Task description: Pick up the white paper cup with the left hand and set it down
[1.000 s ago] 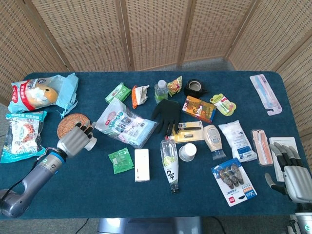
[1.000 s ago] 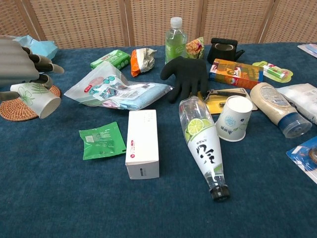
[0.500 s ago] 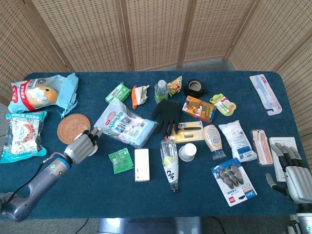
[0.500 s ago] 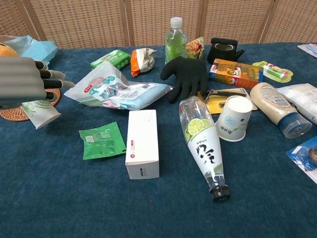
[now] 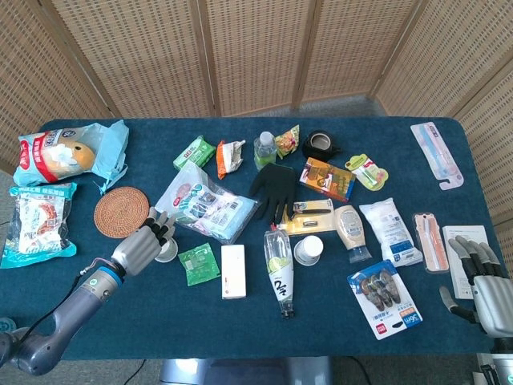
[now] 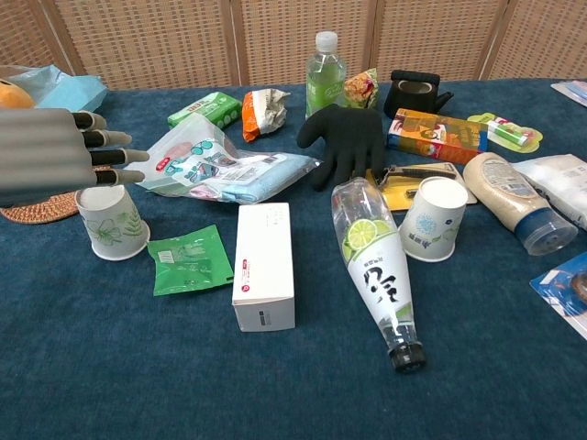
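Hovering my left hand [image 6: 55, 154] with fingers spread wide, holding nothing, just above the white paper cup [image 6: 112, 222], cup upside down at left of frame beside green packet [image 6: 190, 259].

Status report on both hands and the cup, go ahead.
Left hand open, fingers extended above the white paper cup. Cup upside down on table. Right hand open, idle. Green packet alongside.

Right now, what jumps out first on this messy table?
The grey left hand at the left edge, fingers spread just above an upside-down white cup on the blue table. In the middle lie a black glove and a tipped-over bottle.
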Robot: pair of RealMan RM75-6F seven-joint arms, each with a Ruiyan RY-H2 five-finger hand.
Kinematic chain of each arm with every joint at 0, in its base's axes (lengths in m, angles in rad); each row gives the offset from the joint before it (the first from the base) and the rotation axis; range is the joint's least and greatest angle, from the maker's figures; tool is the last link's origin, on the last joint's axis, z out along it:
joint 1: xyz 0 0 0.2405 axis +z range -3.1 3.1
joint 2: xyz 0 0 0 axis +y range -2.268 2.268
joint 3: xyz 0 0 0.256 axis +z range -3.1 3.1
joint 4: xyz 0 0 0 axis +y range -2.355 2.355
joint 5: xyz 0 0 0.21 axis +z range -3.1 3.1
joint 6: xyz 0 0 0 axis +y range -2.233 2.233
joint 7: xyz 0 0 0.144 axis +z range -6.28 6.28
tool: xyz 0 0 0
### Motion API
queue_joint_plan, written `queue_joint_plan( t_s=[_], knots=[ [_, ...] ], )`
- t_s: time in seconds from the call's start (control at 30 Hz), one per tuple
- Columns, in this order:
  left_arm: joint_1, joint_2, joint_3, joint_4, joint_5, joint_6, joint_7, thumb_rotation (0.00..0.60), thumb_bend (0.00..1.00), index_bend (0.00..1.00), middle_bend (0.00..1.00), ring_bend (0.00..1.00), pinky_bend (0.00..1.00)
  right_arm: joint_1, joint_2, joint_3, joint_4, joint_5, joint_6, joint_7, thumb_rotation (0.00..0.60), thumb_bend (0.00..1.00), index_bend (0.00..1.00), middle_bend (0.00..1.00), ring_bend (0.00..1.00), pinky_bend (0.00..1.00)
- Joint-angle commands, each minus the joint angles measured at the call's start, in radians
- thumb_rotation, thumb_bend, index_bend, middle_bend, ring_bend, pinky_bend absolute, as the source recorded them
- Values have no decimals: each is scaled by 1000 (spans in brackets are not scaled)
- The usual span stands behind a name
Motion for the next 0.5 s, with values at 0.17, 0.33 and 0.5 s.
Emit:
queue_joint_plan(
  t_s=[0.17, 0.33, 0.5],
  knots=[
    [32, 21, -34, -29, -7, 59, -96, 600, 513, 0, 0, 0, 59, 0, 0, 0, 1, -5, 2, -1, 600, 421, 0, 0, 0, 0],
    [82, 61, -75, -32, -18, 94, -289, 600, 512, 0, 0, 0, 48, 9, 2, 6, -3, -4, -6, -14, 600, 421, 0, 0, 0, 0],
    [137, 112, -116, -37, -10, 114, -529, 600, 507, 0, 0, 0, 55, 22, 0, 21, -12, 4, -12, -43, 600, 421, 0, 0, 0, 0]
  ],
)
